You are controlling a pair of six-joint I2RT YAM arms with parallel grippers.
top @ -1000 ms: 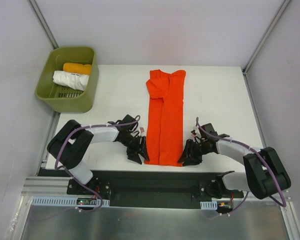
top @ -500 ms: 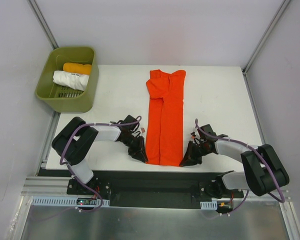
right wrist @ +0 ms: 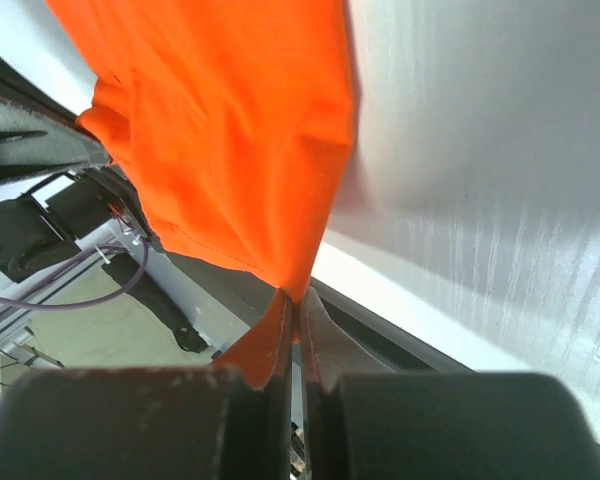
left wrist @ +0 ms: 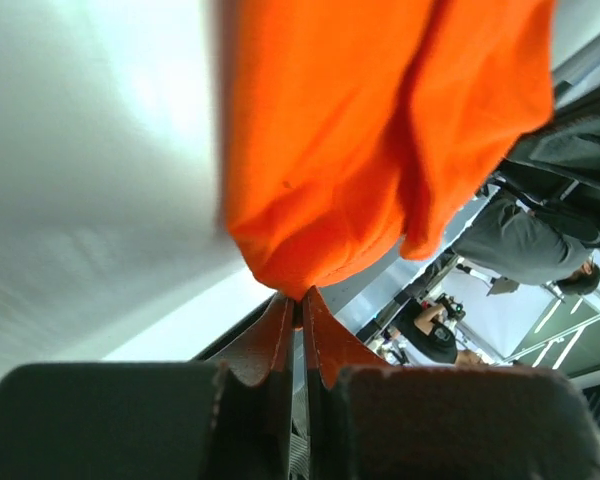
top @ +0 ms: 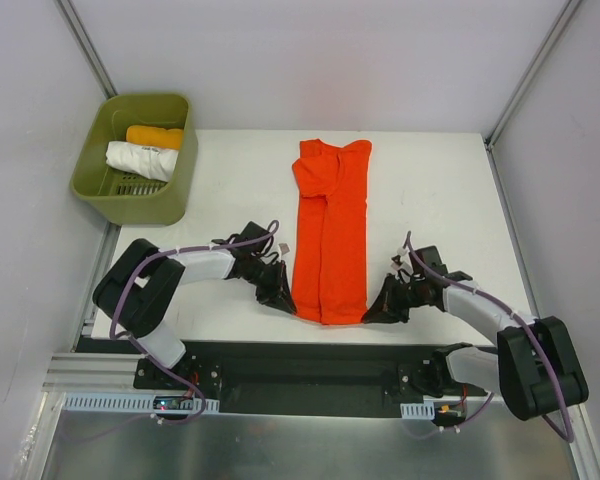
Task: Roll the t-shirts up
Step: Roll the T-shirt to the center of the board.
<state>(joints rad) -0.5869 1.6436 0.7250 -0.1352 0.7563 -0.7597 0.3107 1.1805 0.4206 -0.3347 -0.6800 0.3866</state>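
Bench (top: pixel 230 190): white, flat; carries the tee and, at its far-left corner, the basket.
Tee (top: pixel 330 230): red-orange, folded into a long narrow strip at bench centre, running near to far. Sleeves at the far end, hem at the near end.
Basket (top: pixel 140 208): green, well apart from the tee; holds two finished rolls, one white (top: pixel 140 160), one orange (top: pixel 155 136).
Left jaws: closed tight on the near-left hem corner; thin cloth pinched at the very tips.
Right jaws: closed tight on the near-right hem corner, in the same fingertip pinch.
Step in hand: judged to be the start of the roll; both hem corners are gripped and no turn is formed yet.
Method: lift both corners only slightly, carry them forward over the strip together and at equal height, then lay the hem down as a first tight turn.
Alignment: keep the hem square to the strip's long edges, or the roll will cone.
Risk: the pinch is shallow; a fast or uneven pull may slip one corner free.
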